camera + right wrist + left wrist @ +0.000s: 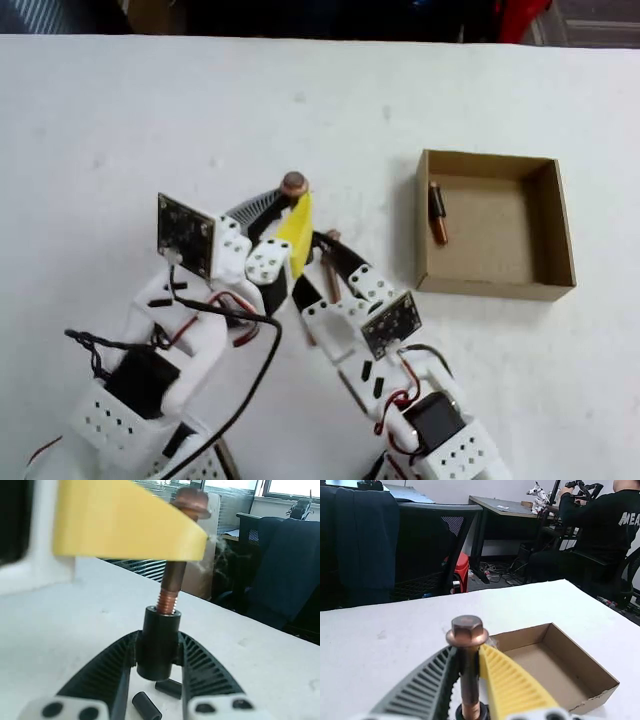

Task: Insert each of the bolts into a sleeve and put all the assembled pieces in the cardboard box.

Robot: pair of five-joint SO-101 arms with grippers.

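Mid-insertion: the left claw [467, 650] pinched the bolt [468, 672], its tip entering the sleeve [157, 650] pinched by the right claw [157, 637], and the next move probably called for a straight push.

A white table [120, 110]; dark mesh chair [427, 545], desk [505, 506] and windows [285, 487] behind.

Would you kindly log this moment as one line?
left gripper: shut on bolt | right gripper: shut on sleeve | bolt tip in sleeve | cardboard box: one assembled piece
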